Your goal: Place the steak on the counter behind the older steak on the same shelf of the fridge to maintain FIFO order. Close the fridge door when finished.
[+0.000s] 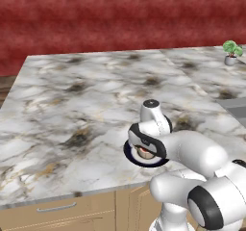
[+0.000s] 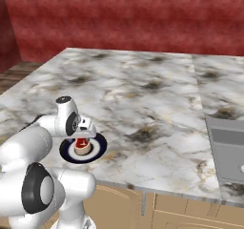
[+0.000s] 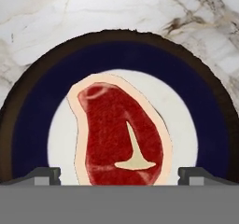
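The fingers (image 3: 47,175) are spread wide, either side of the steak (image 3: 120,133) at the lower centre of the hand view. The steak lies on the blue-rimmed plate (image 3: 28,125) on the marble surface (image 3: 56,17). Descent should be kept straight and the fat sides pinched squarely.

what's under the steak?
The steak lies on a white plate with a dark-blue rim, on the marble counter. The plate centre beneath the steak is covered.
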Robot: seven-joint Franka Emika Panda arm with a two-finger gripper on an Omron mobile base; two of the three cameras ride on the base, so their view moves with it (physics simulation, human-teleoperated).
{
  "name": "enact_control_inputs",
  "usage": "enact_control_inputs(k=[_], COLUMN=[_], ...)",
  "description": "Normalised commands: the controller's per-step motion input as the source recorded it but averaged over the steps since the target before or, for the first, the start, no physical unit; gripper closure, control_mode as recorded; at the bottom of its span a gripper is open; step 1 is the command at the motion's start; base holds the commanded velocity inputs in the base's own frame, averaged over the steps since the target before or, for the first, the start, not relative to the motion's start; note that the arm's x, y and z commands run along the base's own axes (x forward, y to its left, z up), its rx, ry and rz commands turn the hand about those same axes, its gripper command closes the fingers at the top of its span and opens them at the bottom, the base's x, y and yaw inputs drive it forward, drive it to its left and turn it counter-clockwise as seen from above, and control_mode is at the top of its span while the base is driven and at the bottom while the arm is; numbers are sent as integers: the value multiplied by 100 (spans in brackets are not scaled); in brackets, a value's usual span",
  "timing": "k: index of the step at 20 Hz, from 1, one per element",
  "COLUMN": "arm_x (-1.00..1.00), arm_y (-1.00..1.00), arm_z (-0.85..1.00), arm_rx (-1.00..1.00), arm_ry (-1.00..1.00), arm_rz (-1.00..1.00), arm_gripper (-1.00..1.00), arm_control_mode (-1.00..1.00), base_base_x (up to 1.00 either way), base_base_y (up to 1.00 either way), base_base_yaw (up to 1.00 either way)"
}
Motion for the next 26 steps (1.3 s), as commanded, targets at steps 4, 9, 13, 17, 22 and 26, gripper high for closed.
enact_control_inputs(k=[4,9,13,17,22,26], arm_x=[15,29,20,15,11,1], arm_y=[1,5,0,1,1,3], arm_z=[0,-4,-11,-18,-25,-32], arm_rx=[3,1,0,0,0,0], arm_ry=[-8,-4,-2,0,0,0], arm_rz=[0,2,2,2,2,2], arm_gripper=[-100,-100,-100,-100,-100,-100], arm_control_mode=[-100,-100,-100,-100,-100,-100], base_base_x=[0,0,0,0,0,0], base_base_y=[0,0,0,0,0,0], base_base_yaw=[0,0,0,0,0,0])
